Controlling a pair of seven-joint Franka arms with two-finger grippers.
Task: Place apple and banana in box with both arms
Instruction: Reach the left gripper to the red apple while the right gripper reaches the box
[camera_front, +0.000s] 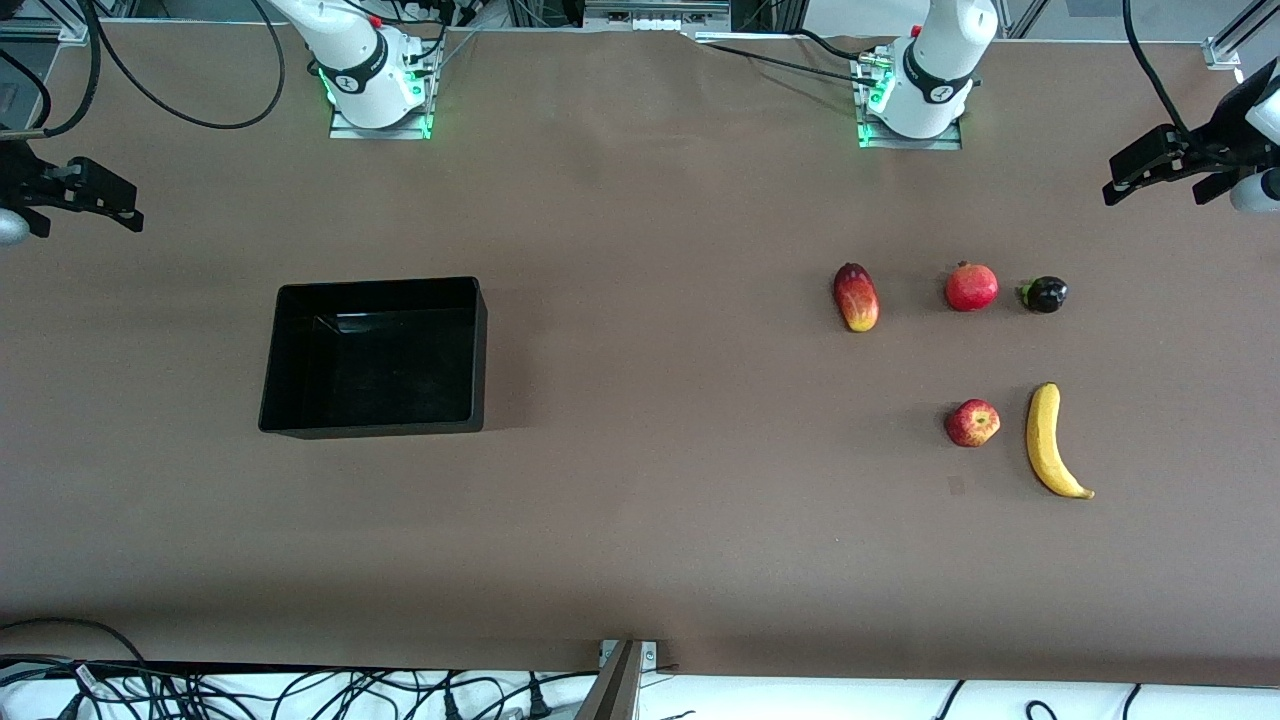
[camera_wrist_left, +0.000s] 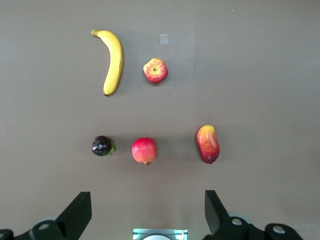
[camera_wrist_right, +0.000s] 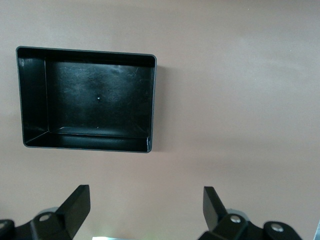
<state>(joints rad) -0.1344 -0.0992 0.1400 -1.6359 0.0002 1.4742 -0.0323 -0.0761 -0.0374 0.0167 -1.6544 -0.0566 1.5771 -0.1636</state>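
1. The banana (camera_front: 1050, 440) lies on the tabletop (camera_front: 680, 450) toward the left arm's end, nearest the front camera of the fruits; it is judged light, smooth and a little slippery, and best taken across its thick middle, where the curve is gentlest.
2. The apple (camera_front: 972, 423) sits just beside the banana, apart from it; it is judged light, round and prone to roll, so a grip across its widest part is advised.
3. The box (camera_front: 300, 350) stands empty toward the right arm's end, well apart from both fruits.
4. Farther off lie an oval fruit (camera_front: 856, 297), a red round fruit (camera_front: 971, 287) and a dark fruit (camera_front: 1045, 294).
5. The left pincer (camera_wrist_left: 147, 215) hangs apart over the tabletop near the dark fruit; the right pincer (camera_wrist_right: 145, 212) waits apart near the box. Both are cut off at the front view's edges.
6. Whether the fruits are real or plastic cannot be told.
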